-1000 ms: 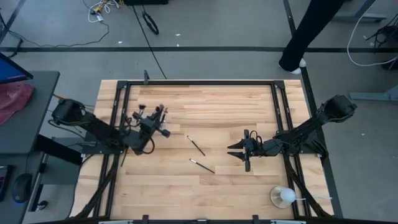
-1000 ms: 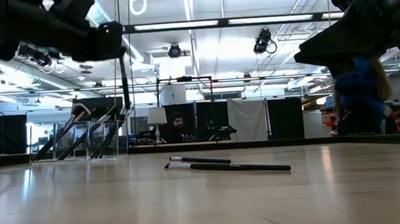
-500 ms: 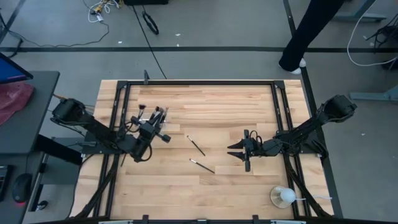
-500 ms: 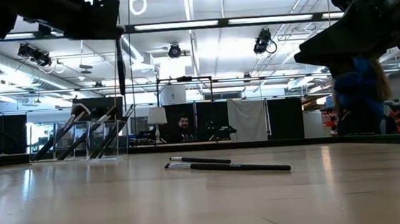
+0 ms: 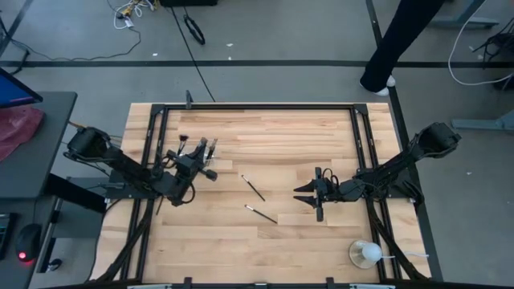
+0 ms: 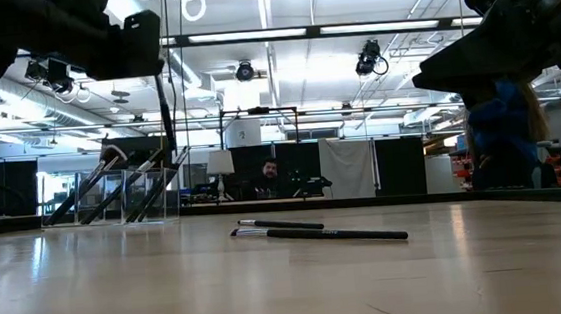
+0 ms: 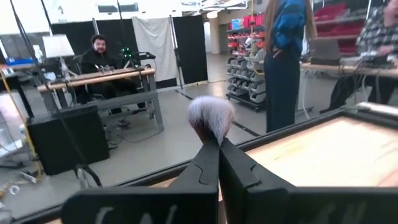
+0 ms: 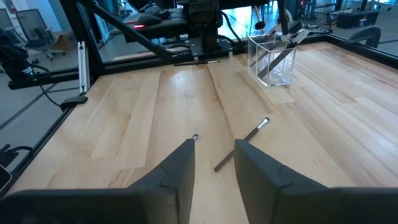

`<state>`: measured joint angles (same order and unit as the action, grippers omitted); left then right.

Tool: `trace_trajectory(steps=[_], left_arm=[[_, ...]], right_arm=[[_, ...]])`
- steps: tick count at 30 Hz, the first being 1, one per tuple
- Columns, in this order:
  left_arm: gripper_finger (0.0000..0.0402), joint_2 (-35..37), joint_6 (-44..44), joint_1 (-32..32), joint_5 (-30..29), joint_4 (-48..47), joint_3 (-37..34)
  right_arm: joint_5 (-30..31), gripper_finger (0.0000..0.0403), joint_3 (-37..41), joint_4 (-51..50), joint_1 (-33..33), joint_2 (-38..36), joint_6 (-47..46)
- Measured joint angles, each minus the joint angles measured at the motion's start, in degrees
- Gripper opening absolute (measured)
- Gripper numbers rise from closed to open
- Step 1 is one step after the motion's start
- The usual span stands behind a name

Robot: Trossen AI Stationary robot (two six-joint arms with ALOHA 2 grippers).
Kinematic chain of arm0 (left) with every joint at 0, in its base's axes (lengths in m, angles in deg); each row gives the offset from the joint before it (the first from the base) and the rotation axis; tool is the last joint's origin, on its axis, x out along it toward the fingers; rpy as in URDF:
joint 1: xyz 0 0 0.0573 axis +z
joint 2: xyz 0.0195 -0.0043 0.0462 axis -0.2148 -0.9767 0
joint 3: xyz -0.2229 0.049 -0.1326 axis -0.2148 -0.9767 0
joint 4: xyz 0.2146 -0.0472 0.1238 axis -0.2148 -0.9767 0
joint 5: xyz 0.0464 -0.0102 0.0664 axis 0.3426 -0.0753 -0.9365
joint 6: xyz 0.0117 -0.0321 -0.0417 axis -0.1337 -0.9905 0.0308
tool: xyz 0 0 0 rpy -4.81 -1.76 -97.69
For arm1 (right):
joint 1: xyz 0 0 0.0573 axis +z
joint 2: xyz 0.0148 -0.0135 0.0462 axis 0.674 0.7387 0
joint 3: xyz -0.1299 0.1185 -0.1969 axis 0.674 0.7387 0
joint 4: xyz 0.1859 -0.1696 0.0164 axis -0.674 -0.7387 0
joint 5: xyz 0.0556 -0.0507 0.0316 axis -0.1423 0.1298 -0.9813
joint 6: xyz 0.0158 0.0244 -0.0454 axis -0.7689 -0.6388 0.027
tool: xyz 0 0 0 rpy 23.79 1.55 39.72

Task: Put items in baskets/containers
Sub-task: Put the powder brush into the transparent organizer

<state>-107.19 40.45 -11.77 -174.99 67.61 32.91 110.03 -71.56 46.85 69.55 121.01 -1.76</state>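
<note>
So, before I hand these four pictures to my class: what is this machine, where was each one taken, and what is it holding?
Two dark robot arms work at a wooden table. One picture looks straight down, one level across the tabletop, and two look out from the arms' wrists. The left gripper has its fingers shut on a makeup brush with a fluffy white-tipped head, near the clear plastic brush holder. The right gripper waits open over the table. Two thin dark brushes lie loose mid-table.
</note>
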Motion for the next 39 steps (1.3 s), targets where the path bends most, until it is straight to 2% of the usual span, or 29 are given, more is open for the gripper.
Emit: trace_trajectory(steps=[8,11,13,18,25,28,32,33,36,39], left_arm=[[0.0,1.12,2.78,-3.73,0.54,3.59,2.61],[0.0,2.53,3.78,-6.48,6.66,3.29,4.34],[0.0,3.89,3.8,-8.03,8.41,2.36,5.75],[0.0,7.31,7.53,-11.32,1.41,-0.99,7.53],[0.0,9.33,7.62,-15.27,3.84,-1.46,7.54],[0.0,9.33,4.42,-17.05,7.09,-4.28,7.53],[0.0,9.33,-6.3,-16.97,20.96,-14.51,7.52],[0.0,9.33,-9.99,-16.03,22.94,-18.15,7.52],[0.0,9.32,-20.9,-12.72,24.02,-29.08,7.49],[0.0,11.01,-25.13,-10.31,23.76,-34.44,7.43]], right_arm=[[-0.01,0.0113,0.0,0.0,0.0,0.0,-0.31],[0.01,0.0113,0.0,0.02,0.0,0.0,-0.44],[0.01,0.0113,0.0,0.02,0.0,0.0,-0.44],[0.07,0.0113,-0.02,0.04,0.0,0.0,-0.44],[0.66,0.0113,-0.01,0.04,0.01,0.0,-0.43],[1.02,0.0113,0.0,0.12,0.0,0.0,-0.43],[1.06,0.0113,-0.02,0.38,0.0,0.02,-0.42],[1.06,0.0113,0.0,0.44,0.0,0.02,-0.42],[1.06,0.0113,-0.02,0.44,0.0,0.02,-0.44],[1.06,0.0113,0.0,0.44,0.01,0.02,-0.44]])
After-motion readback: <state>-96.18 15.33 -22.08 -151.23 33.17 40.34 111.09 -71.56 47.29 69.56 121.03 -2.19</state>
